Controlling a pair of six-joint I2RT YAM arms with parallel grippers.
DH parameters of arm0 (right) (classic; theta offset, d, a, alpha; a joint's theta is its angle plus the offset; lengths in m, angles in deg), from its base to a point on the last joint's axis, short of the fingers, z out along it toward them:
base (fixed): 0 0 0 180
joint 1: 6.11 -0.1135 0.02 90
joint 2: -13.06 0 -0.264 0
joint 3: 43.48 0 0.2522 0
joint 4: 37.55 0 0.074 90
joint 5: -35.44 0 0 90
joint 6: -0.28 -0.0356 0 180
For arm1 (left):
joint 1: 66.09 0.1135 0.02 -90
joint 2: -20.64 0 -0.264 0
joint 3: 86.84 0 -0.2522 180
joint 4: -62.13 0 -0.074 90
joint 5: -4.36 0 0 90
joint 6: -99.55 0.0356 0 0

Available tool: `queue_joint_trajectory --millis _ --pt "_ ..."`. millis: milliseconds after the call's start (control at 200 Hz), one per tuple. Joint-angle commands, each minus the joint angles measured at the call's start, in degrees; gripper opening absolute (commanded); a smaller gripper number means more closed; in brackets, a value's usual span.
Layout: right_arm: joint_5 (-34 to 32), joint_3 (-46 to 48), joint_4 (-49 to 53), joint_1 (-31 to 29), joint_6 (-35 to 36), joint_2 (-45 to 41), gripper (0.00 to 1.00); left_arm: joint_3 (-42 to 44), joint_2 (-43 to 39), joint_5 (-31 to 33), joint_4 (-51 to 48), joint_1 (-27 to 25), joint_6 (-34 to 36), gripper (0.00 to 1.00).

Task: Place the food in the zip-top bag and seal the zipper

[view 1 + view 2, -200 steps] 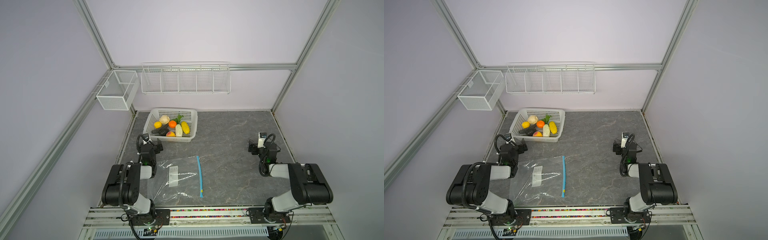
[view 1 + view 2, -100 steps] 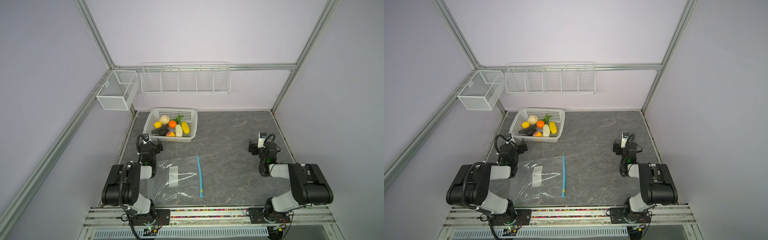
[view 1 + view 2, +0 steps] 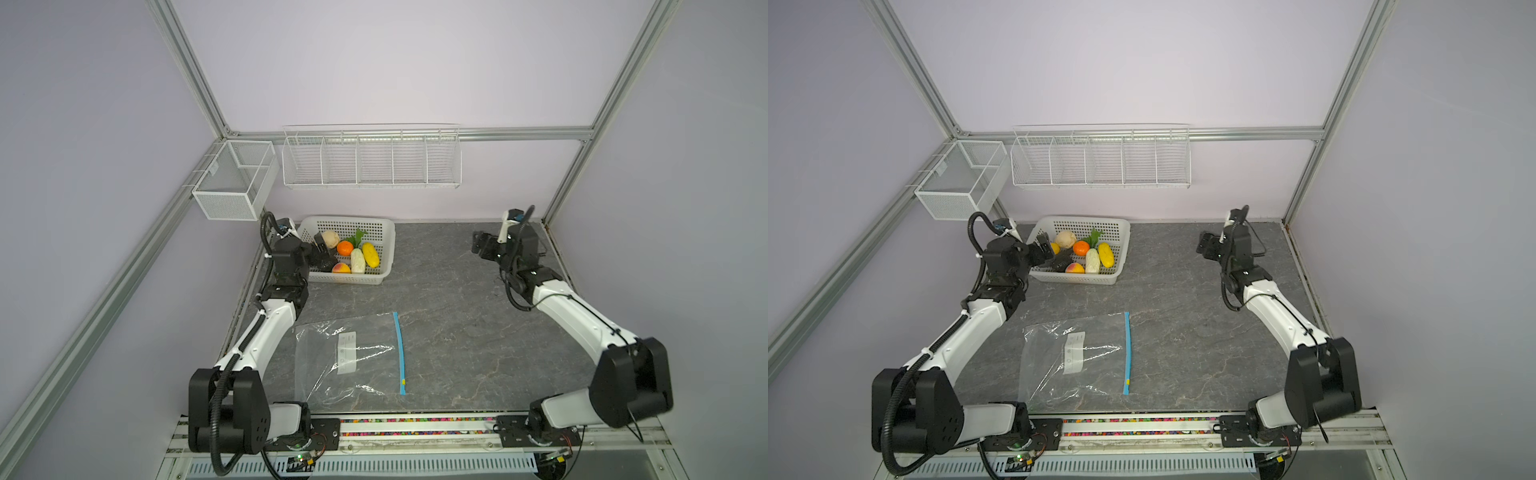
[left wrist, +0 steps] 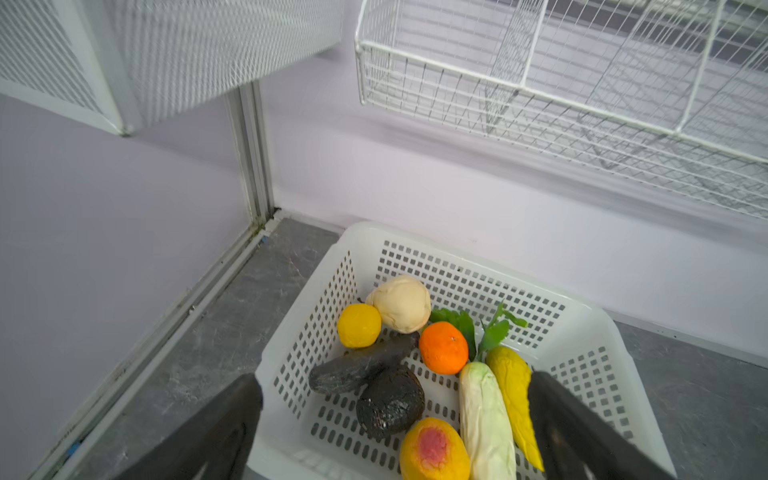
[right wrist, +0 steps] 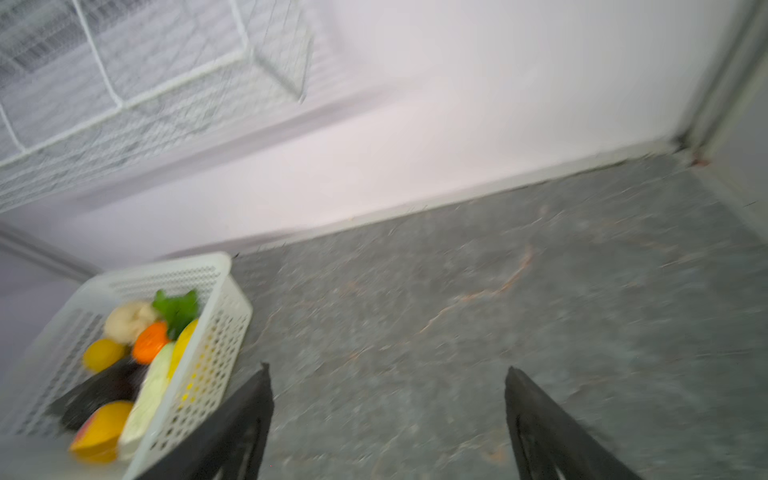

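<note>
Now the left gripper (image 3: 321, 248) gapes empty above the food (image 3: 351, 254) in the far-left basket (image 3: 390, 239), the right gripper (image 3: 481, 245) gapes empty at far right, and the zip-top bag (image 3: 328, 374) lies flat nearer.

The food (image 3: 357, 259) sits piled in the white basket (image 3: 386, 232), the left gripper (image 3: 321, 247) over its left end, the zip-top bag (image 3: 368, 368) flat on the table (image 3: 457, 311), well apart.
</note>
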Motion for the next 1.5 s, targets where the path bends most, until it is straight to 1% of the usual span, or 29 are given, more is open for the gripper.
queue_joint_trajectory --millis 0,80,190,275,435,550,685,770,960,1119,1234,1324,1394,1494 --pt "5.89 -7.57 11.4 -5.44 -9.03 8.21 0.88 -4.09 4.34 -2.53 -15.41 0.17 -4.62 1.0" --pt "7.42 -13.99 13.28 -9.16 -10.64 14.67 0.88 -7.03 7.09 -1.69 -19.34 1.06 -6.31 0.99" --pt "10.58 -21.08 13.82 -13.33 -12.37 22.82 0.88 -8.37 10.15 -2.66 -20.77 3.91 -7.75 0.97" --pt "11.21 -26.62 15.39 -15.81 -12.64 28.19 0.88 -10.11 12.6 -4.22 -22.46 5.98 -8.98 0.96" --pt "9.92 -35.0 17.66 -18.87 -12.05 35.68 0.88 -15.22 16.09 -2.38 -27.07 7.24 -9.19 0.96" --pt "5.68 -41.99 21.61 -20.57 -9.8 41.07 0.88 -17.43 17.43 -0.92 -28.19 8.41 -8.84 0.97" --pt "-3.05 -51.06 29.64 -21.49 -5.93 47.13 0.88 -18.57 19.0 0.58 -27.88 10.45 -8.51 0.99" --pt "-8.05 -54.4 33.75 -21.45 -4.54 49.18 0.9 -19.77 20.64 -0.04 -28.48 11.64 -8.88 0.99" --pt "-14.92 -53.53 36.54 -20.35 -3.41 48.06 0.92 -24.22 23.87 -1.55 -31.91 11.78 -8.45 1.0" --pt "-17.27 -48.29 35.26 -19.28 -3.24 43.48 0.92 -26.16 25.34 -3.97 -33.02 11.75 -8.6 1.0" --pt "-17.91 -43.88 34.19 -17.99 -3.46 40.13 0.92 -25.69 26.06 -10.43 -30.27 11.69 -8.7 0.99" --pt "-17.78 -40.25 33.65 -16.92 -3.94 37.46 0.94 -24.35 26.95 -15.05 -27.39 11.28 -11.86 0.99" --pt "-17.7 -36.66 31.97 -16.41 -4.1 35.03 0.95 -22.94 27.89 -19.24 -23.85 9.99 -14.11 1.0" --pt "-17.47 -32.9 30.28 -16.01 -4.12 32.39 0.95 -23.13 29.32 -20.52 -21.91 6.68 -14.95 1.0"
